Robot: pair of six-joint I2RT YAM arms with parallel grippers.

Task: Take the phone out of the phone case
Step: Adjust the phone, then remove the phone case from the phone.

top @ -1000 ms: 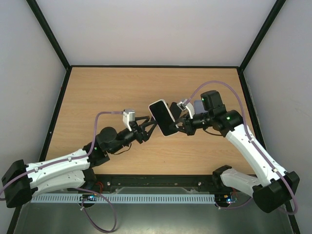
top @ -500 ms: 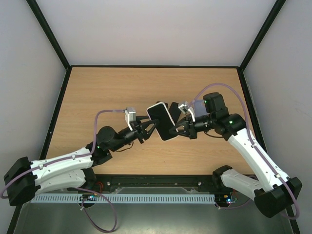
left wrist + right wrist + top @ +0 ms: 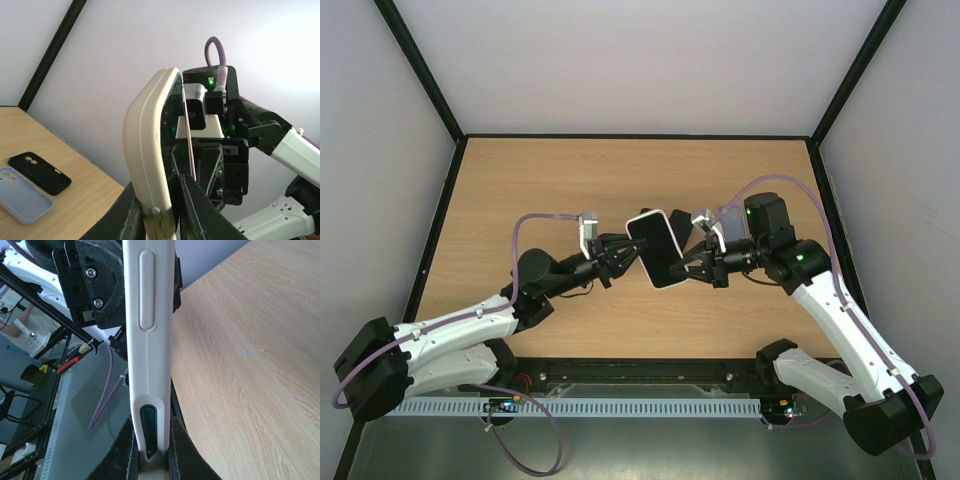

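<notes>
Left gripper (image 3: 630, 257) and right gripper (image 3: 685, 265) both pinch the phone (image 3: 658, 250) mid-air above the table (image 3: 520, 190). I can't tell whether it sits fully in the cream case (image 3: 149, 160), whose edge blocks both wrist views.

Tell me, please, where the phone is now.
In the top view, the phone is held above the table, between the left hand and right hand.

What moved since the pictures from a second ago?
The cased phone rose slightly, and the left gripper and right gripper shifted with it. The right one still clamps it, and the left one has just closed on it; neither let go.
</notes>
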